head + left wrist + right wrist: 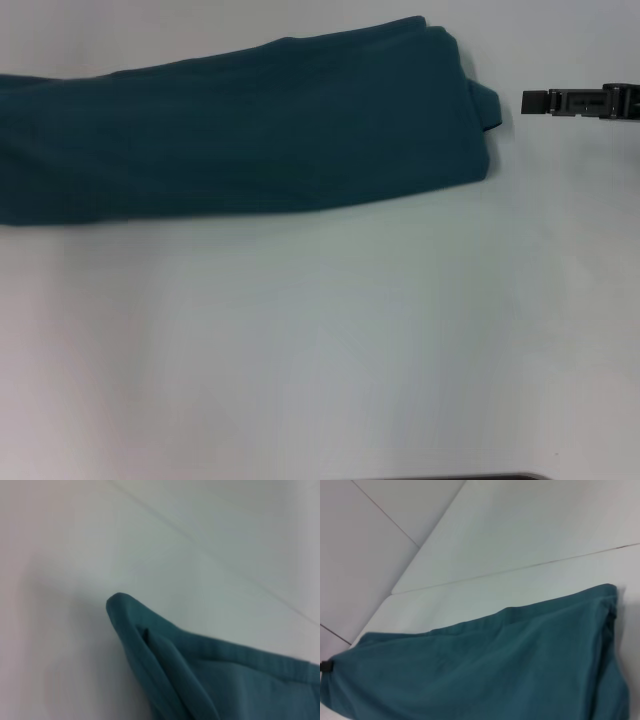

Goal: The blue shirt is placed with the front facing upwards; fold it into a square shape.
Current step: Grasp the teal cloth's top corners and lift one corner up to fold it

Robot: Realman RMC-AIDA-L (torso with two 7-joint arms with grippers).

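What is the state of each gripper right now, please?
Left gripper: only its black tip in view, at the shirt's left end.
Right gripper: beside the blue shirt's right end, not touching it, holding nothing; open or shut cannot be told.

Black, blocky right claw (535,101)

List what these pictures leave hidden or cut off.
- Blue shirt: its left end runs off the head view's edge; lettering hidden, folded inside.
- Right gripper: apart from the shirt; arm cut off by the right edge.
- Left gripper: all but its tip cut off by the right wrist view's left edge.
- White table: edges cropped.
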